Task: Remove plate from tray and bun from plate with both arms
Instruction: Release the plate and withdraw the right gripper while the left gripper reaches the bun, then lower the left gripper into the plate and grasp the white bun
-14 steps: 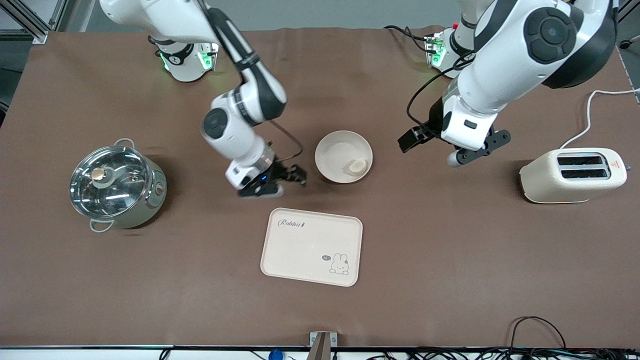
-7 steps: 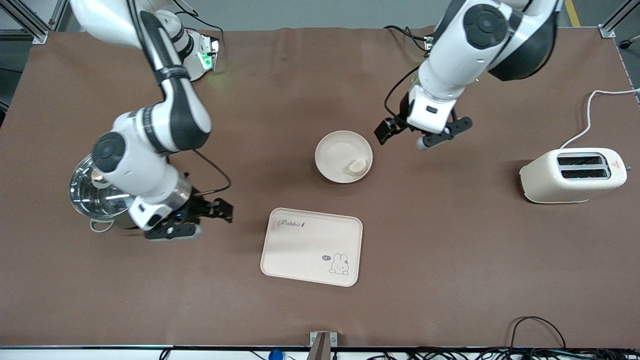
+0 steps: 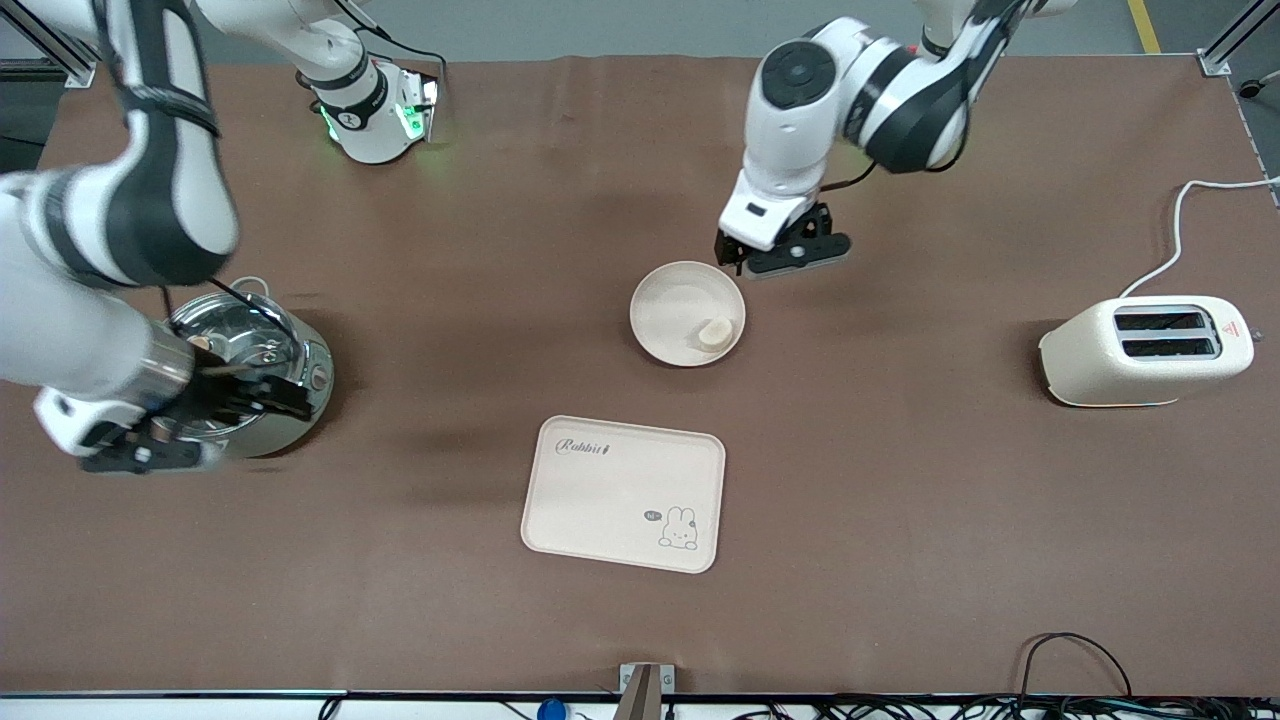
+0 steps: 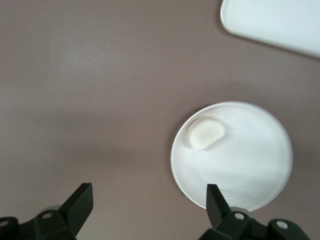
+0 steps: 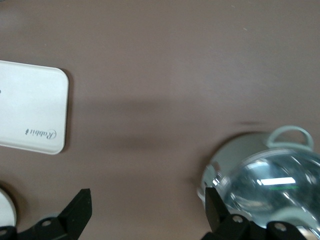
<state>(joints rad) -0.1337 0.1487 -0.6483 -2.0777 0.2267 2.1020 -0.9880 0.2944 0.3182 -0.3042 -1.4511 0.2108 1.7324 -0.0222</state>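
- Cream plate point(image 3: 687, 312) sits on the counter point(image 3: 900, 480), off the tray point(image 3: 622, 493), bun point(image 3: 713, 332) still inside.
- Left tool point(image 3: 783, 251) hovers spread at the plate's rim; next, pinch the bun.
- Right tool point(image 3: 200, 420) spread over the pot point(image 3: 290, 385).

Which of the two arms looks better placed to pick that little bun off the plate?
Probably the left: the left gripper hangs open by the plate holding the bun, while the right gripper is over the pot.
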